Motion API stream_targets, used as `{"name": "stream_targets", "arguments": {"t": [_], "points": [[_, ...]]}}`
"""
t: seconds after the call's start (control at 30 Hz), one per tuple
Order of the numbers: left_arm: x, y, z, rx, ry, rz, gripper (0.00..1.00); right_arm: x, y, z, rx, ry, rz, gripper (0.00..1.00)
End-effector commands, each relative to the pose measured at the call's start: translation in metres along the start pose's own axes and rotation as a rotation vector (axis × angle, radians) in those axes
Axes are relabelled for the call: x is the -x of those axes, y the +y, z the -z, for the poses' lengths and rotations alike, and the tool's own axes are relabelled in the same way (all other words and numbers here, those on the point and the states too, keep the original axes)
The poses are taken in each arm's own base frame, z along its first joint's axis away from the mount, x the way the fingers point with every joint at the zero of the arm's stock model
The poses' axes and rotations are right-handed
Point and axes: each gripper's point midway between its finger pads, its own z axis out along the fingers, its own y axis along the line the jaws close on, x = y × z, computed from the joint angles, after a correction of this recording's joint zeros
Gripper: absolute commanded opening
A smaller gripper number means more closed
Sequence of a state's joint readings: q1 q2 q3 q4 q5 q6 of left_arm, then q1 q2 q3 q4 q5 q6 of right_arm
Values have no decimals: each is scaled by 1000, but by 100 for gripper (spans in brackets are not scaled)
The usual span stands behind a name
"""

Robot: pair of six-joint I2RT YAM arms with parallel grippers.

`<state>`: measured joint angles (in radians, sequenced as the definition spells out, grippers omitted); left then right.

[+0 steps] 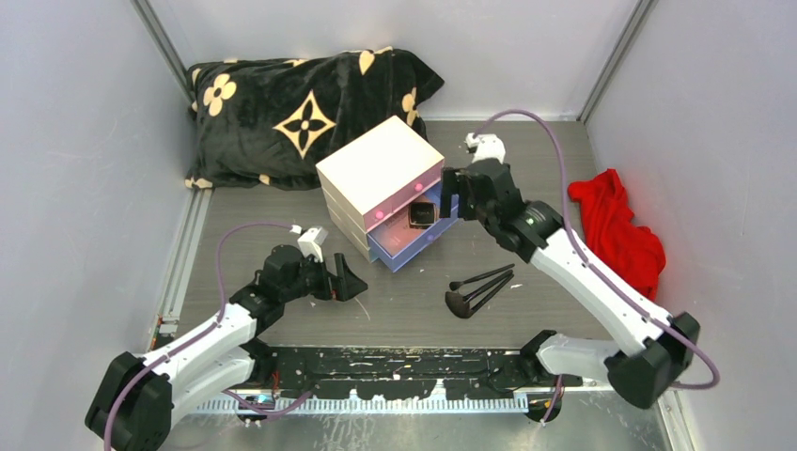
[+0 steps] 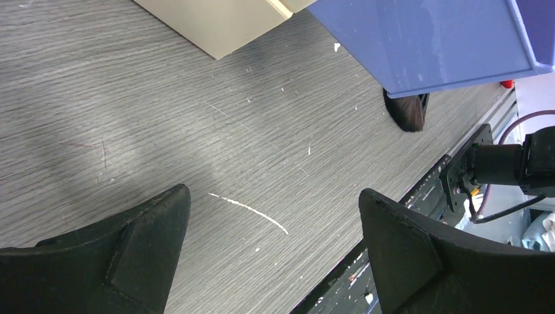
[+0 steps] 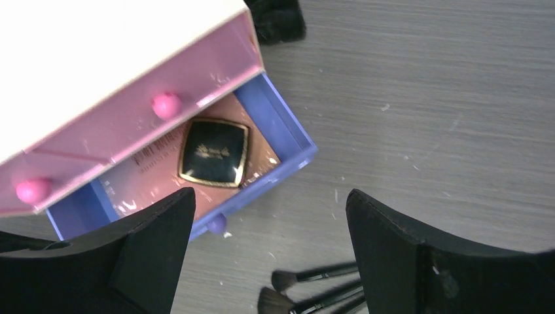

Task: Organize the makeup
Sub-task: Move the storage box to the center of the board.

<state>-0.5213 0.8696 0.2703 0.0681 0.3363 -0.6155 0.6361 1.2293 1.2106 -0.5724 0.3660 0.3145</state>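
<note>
Black, gold-edged square compact lies flat in the open blue drawer.

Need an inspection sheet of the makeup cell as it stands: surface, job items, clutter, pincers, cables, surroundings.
Surface: grey wood-grain table, scuffed, with white flecks.
Job's things: black rounded-square compact with gold rim lies on a pink palette inside the open blue drawer of the cream drawer box. Black-handled brushes lie loose on the table in front of it.
Clutter: red cloth at right; black blanket with gold flowers at the back.
Grippers: left pincer open, empty, over bare table. Right pincer open, empty, above the blue drawer.
Cables: left purple cable and right purple cable each loop over their arm.
Surroundings: plain white walls.
</note>
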Motion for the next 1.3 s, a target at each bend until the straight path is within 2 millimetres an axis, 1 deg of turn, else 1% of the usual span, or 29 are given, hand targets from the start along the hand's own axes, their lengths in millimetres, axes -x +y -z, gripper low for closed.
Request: {"name": "stream_targets", "arguments": {"t": [0.0, 0.17, 0.23, 0.37, 0.43, 0.53, 0.6, 0.67, 0.9, 0.97, 1.1, 1.27], "points": [[22, -7, 1, -6, -59, -38, 100, -32, -28, 15, -69, 20, 16, 90], [29, -11, -2, -12, -69, -32, 100, -89, -35, 19, -14, 74, -16, 89], [29, -11, -3, -12, -68, -30, 100, -108, -32, 19, 32, 74, -37, 89], [30, -11, -5, -17, -70, -26, 100, -134, -26, 11, 106, 58, -66, 89], [30, -10, -5, -16, -74, -25, 100, -138, -20, 3, 141, 28, -69, 89], [29, -10, -4, -16, -82, -25, 100, -150, 0, -4, 258, 25, -69, 88], [28, -9, -3, -14, -85, -25, 100, -152, 7, -9, 297, 8, -75, 88], [28, -9, -2, -13, -88, -26, 100, -154, 9, -15, 308, -18, -72, 87], [28, -10, -2, -25, -97, -24, 100, -151, 9, -41, 287, -108, -50, 85], [27, -9, -3, -26, -97, -23, 100, -156, 9, -50, 273, -106, -51, 85], [26, -7, -5, -22, -92, -24, 100, -169, 14, -66, 272, -63, -46, 85], [27, -5, -5, -7, -90, -36, 100, -166, 25, -81, 288, -31, -22, 85]]}}
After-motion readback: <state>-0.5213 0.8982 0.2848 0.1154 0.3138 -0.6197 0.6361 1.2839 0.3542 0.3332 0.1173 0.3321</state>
